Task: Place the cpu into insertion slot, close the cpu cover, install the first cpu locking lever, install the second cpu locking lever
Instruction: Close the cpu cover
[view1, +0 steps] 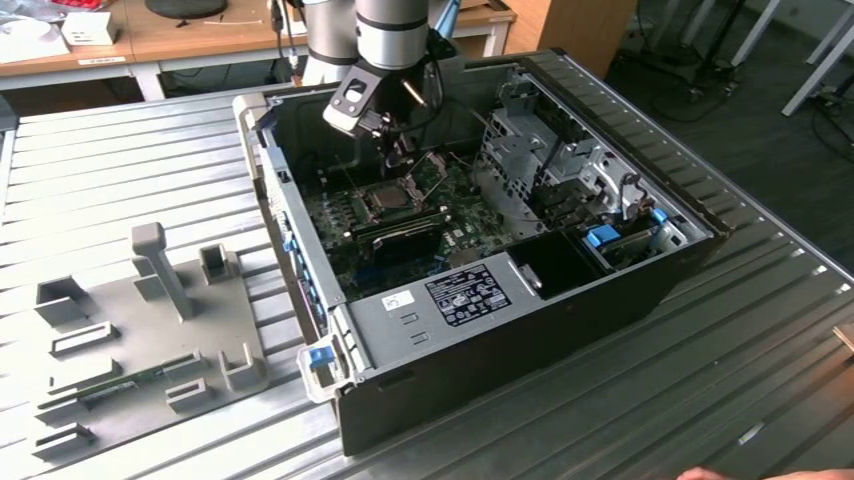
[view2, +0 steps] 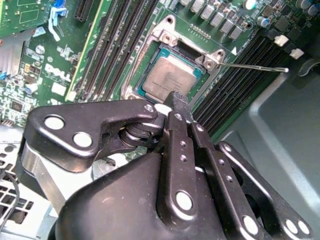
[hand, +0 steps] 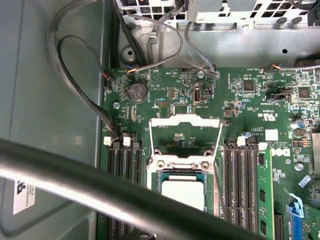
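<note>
The cpu lies flat in the insertion slot on the green board, its grey metal top showing. In the first wrist view the cpu sits just below the cpu cover, which stands swung open with the board visible through its window. A thin locking lever juts out free beside the socket. My gripper hovers just above the edge of the socket, shut with nothing in it. In the exterior view the gripper reaches down into the open computer case, above the insertion slot.
Long black memory slots flank the socket on both sides. Loose cables run along the case wall, and a thick dark cable crosses close to the camera. A drive cage fills the case's far side. A grey fixture plate lies on the table.
</note>
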